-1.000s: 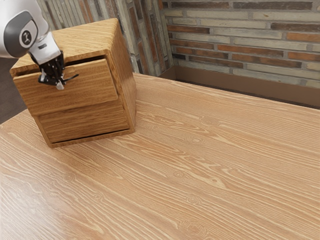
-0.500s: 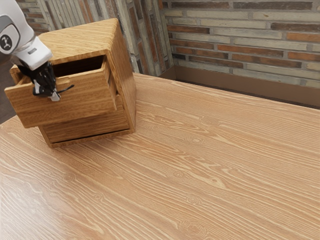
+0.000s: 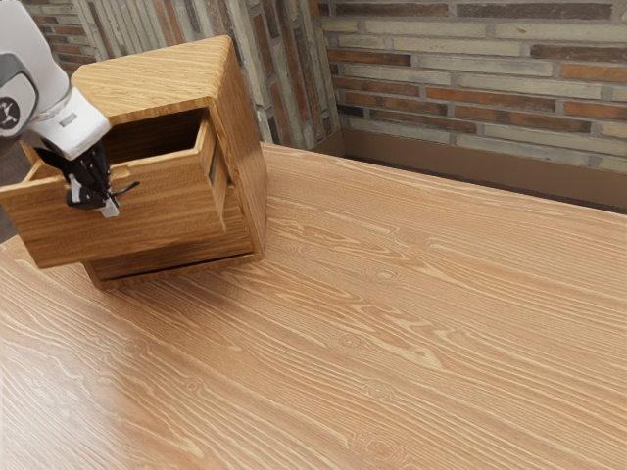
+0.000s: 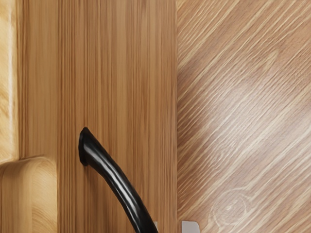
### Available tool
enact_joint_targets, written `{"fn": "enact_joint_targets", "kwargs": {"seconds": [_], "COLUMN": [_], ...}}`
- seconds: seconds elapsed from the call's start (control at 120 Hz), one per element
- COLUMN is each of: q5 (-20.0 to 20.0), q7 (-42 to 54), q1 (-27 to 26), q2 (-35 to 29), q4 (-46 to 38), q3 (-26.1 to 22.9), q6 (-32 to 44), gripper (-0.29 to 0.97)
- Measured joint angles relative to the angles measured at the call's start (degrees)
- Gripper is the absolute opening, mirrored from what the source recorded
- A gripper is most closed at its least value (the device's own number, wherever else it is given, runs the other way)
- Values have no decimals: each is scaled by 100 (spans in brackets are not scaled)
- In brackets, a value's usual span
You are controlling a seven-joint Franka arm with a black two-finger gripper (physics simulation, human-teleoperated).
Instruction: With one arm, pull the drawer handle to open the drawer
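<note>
A small wooden cabinet (image 3: 230,108) with two drawers stands at the back of the table, at the exterior view's left. Its upper drawer (image 3: 162,211) is pulled well out, leaving a dark opening behind it. The lower drawer (image 3: 186,253) sits pushed in. My black gripper (image 3: 98,194) is at the front of the upper drawer, shut on its thin black handle (image 3: 125,187). In the wrist view the curved black handle (image 4: 114,182) runs across the drawer front (image 4: 121,73) just under my hand.
The wooden table (image 3: 411,323) stretches out to the exterior view's right and toward the front. A brick wall (image 3: 470,69) rises behind it. The pulled drawer overhangs the table in front of the cabinet.
My gripper has moved toward the exterior view's left and front with the handle, and the upper drawer has slid from nearly closed to well out of the cabinet.
</note>
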Motion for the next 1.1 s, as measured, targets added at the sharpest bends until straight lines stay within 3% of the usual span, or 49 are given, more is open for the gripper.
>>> {"fn": "enact_joint_targets", "kwargs": {"seconds": [0.092,0.192,0.283,0.492,0.65,1.1], "q5": [39,27,26,495,610,634], "q7": [-113,-209,-278,-443,-570,-758], "q1": [-38,-76,-112,-461,-518,-506], "q2": [-166,-350,-611,-1014,-1314,-2107], "q4": [-237,-465,-699,-959,-1302,-2028], "q3": [7,3,-14,-50,-52,-20], "q6": [134,154,154,171,229,233], "gripper": [-22,-11,-11,-3,-11,-10]}}
